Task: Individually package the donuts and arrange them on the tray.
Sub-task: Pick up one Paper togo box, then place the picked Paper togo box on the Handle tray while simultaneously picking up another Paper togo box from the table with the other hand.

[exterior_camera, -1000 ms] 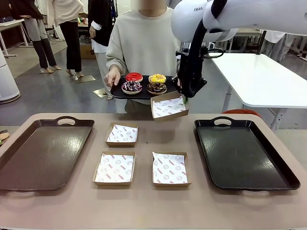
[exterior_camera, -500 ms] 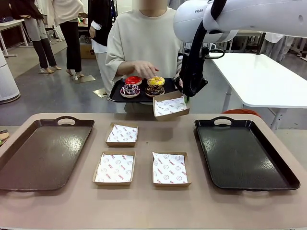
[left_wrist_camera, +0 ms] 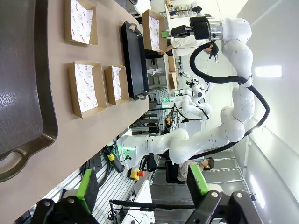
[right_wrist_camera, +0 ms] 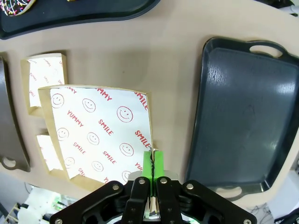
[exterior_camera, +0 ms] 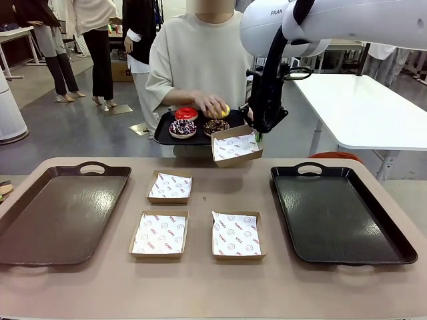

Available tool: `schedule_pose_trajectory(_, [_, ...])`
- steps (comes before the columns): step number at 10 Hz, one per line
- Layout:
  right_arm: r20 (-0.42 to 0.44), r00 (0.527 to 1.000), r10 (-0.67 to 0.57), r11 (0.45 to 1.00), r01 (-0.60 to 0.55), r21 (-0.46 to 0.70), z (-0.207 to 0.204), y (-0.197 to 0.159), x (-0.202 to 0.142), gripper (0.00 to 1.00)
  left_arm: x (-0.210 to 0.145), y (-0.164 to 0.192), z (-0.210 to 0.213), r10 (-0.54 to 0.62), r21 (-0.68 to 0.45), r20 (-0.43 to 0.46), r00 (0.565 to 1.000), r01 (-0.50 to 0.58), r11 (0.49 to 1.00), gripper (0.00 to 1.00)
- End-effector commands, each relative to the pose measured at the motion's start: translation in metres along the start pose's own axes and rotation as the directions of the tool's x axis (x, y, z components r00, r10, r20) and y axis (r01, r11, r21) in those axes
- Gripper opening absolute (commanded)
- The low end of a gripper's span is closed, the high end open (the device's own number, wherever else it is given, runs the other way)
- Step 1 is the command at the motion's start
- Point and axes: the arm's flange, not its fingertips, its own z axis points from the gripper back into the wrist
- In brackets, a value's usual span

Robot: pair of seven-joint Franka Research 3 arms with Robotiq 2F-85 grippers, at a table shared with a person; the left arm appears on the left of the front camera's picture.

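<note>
- Right jaws pinch the rim of a paper-lined box (exterior_camera: 235, 147), held up beside the person's tray (exterior_camera: 162, 137).
- Left jaws spread, empty.
- Donuts (exterior_camera: 182, 127) sit on that tray; hand (exterior_camera: 210, 104) on the yellow one (exterior_camera: 225, 110).
- Next, likely: keep box steady and level to receive it.

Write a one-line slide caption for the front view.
Right gripper holds a paper-lined box beside the person's black tray while the person's hand grasps the yellow donut.

the table (exterior_camera: 207, 287) is smooth, matt beige. the brown tray (exterior_camera: 60, 213) and the dark tray (exterior_camera: 340, 220) look like glossy plastic that catches the light. the boxes (exterior_camera: 159, 233), like the lifted box (right_wrist_camera: 93, 126), are plain brown cardboard lined with printed white paper. the red donut (exterior_camera: 186, 113) has a glossy glaze. the person's sweater (exterior_camera: 200, 60) is matt cloth.
</note>
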Motion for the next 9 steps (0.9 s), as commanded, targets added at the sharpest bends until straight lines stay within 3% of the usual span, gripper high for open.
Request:
schedule_pose_trajectory(1, [-0.001, 1.000, -0.002, 1.000, 0.002, -0.004, 0.0004, -0.0019, -0.0020, 0.00, -0.0007, -0.0005, 0.0007, -0.014, -0.016, 0.013, 1.000, 0.014, 1.000, 1.00])
schedule_pose_trajectory(9, [-0.001, 1.000, -0.002, 1.000, 0.002, -0.004, 0.0004, -0.0019, -0.0020, 0.00, -0.0007, -0.0005, 0.0007, -0.014, -0.016, 0.013, 1.000, 0.014, 1.000, 1.00])
